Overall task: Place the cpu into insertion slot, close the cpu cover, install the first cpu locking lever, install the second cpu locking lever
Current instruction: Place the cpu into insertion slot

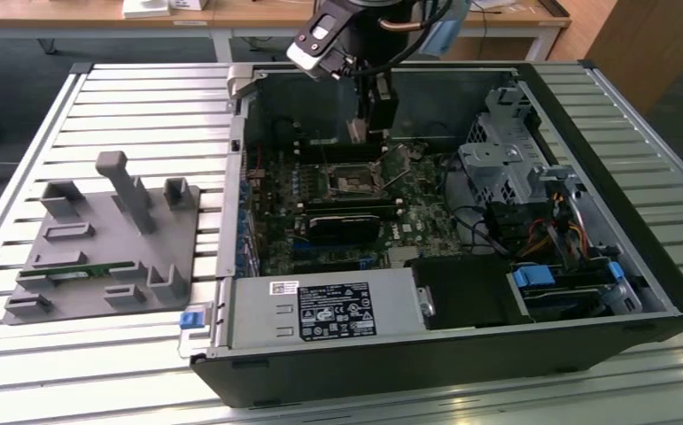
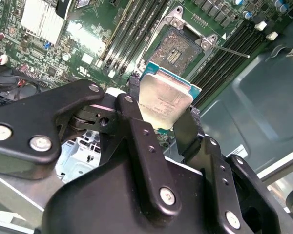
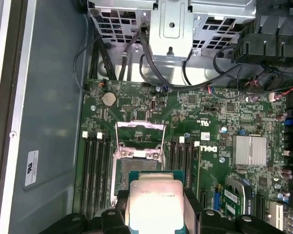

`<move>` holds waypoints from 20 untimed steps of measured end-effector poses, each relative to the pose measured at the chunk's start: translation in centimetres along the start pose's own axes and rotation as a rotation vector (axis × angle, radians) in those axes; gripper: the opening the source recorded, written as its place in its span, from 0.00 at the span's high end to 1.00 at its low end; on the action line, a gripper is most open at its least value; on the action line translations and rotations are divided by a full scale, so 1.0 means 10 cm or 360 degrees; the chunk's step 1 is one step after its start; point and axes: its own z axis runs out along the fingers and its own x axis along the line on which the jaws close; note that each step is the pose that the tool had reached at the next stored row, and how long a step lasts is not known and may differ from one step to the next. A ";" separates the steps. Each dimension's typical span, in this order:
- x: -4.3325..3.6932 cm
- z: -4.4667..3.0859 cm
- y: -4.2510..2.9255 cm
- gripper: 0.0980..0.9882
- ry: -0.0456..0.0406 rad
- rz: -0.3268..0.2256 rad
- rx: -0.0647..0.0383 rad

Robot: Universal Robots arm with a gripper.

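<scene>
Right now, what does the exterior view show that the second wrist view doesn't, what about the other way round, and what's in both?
Exterior view's extras: the whole open computer case lying on a slatted table, with a grey plastic fixture beside it at the exterior view's left. Second wrist view's extras: the chip, pale metal face up close, clamped between the gripper's black fingers. Shared: the green board and its uncovered socket, with the gripper close by.

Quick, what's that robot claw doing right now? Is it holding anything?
The gripper is closed, holding the small flat square silvery-beige cpu by its edges.
</scene>
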 end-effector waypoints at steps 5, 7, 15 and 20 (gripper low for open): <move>0.003 0.025 -0.002 0.52 0.0000 0.0004 0.0000; 0.004 0.033 -0.003 0.52 -0.0003 0.0035 0.0000; 0.010 0.078 -0.007 0.52 -0.0006 0.0066 -0.0001; 0.011 0.109 -0.010 0.52 -0.0005 0.0066 -0.0001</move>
